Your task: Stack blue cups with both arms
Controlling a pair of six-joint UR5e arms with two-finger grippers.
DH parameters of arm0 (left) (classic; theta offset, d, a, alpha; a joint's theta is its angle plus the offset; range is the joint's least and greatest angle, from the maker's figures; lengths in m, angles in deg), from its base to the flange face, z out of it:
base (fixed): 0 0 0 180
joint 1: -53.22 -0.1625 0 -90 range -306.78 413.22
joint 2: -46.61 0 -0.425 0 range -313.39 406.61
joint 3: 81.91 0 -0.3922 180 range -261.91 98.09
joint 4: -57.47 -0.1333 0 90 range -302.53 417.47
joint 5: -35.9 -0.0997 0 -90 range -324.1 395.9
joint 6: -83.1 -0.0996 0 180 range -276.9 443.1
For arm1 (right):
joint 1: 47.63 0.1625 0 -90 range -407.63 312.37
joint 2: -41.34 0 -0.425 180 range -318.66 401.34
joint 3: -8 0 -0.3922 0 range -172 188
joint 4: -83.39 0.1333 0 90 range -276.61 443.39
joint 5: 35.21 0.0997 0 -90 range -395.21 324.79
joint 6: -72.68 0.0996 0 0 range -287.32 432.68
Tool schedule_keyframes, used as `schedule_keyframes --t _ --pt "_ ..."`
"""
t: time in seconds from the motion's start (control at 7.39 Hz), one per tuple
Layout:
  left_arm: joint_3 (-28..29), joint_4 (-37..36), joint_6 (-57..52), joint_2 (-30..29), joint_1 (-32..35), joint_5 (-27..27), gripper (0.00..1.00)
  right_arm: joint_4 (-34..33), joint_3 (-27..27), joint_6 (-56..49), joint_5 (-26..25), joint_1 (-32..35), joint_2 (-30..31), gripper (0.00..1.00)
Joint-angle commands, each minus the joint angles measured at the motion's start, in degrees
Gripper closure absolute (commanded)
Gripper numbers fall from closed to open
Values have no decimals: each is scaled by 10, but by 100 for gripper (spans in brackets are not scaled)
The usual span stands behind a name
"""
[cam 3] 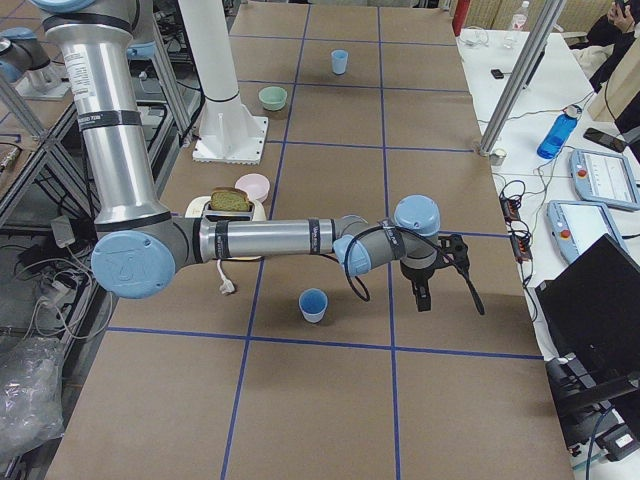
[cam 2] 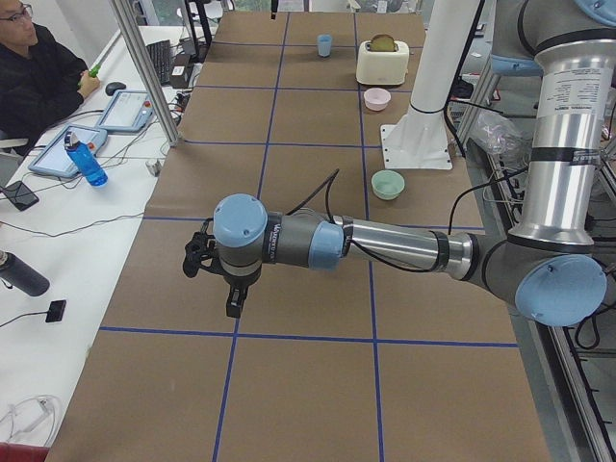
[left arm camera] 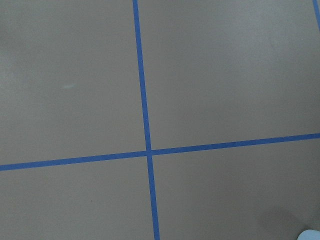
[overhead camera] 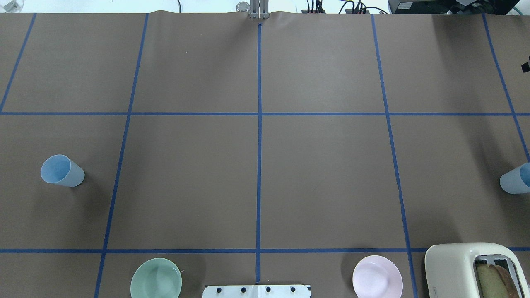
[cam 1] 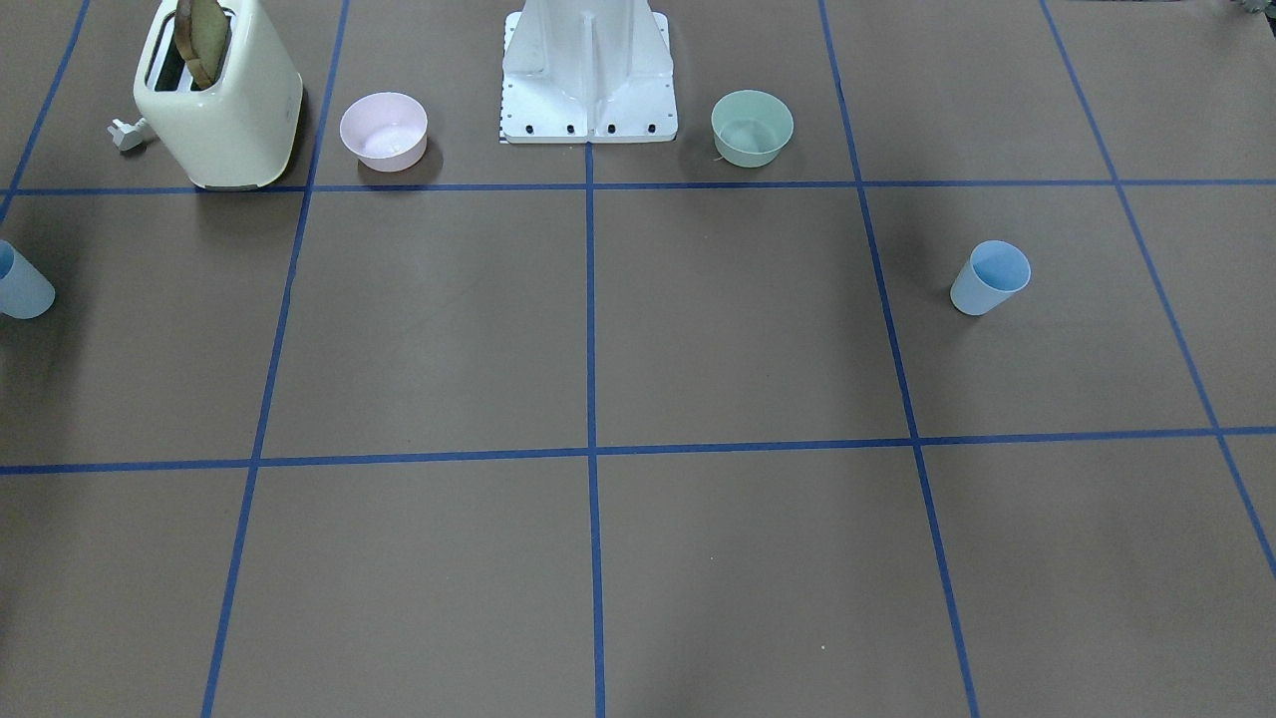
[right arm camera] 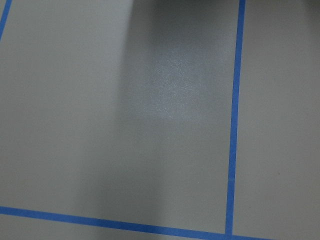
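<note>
One pale blue cup (overhead camera: 62, 170) stands upright on the robot's left side of the brown table; it also shows in the front view (cam 1: 990, 277). The other blue cup (overhead camera: 515, 179) stands at the right edge of the overhead view, at the front view's left edge (cam 1: 20, 284) and in the right side view (cam 3: 313, 304). My left gripper (cam 2: 231, 294) hangs over the table's left end. My right gripper (cam 3: 445, 290) hangs beyond the right cup, apart from it. Both show only in the side views, and both are open. A pale blue sliver (left arm camera: 310, 235) sits in the left wrist view's corner.
A cream toaster (cam 1: 219, 100) holding bread, a pink bowl (cam 1: 384, 130), a pale green bowl (cam 1: 752, 127) and the white pedestal base (cam 1: 588, 75) line the robot's side of the table. Blue tape lines grid the surface. Operators sit at a side desk (cam 2: 58, 183) holding devices and bottles.
</note>
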Motion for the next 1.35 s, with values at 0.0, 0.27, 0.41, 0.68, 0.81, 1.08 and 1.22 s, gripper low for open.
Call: schedule_keyframes --t 0.0,0.27,0.41,0.68,0.81,1.08,1.22 --pt "-2 0 1 0 0 0 2 4 1 -1 -4 0 1 0" --pt "-9 1 2 1 1 -1 2 2 0 3 -5 0 5 0" --pt "-16 0 9 0 1 -2 2 4 21 16 -8 1 27 0" --pt "-43 3 87 -4 -24 -21 2 -5 73 24 7 2 83 0" --pt "-56 4 120 -4 -65 -21 2 -4 106 24 22 2 124 0" --pt "-62 66 219 4 -140 -32 2 -5 128 26 32 1 158 0" --pt "-64 147 292 30 -181 -46 2 -3 130 26 33 -5 173 0"
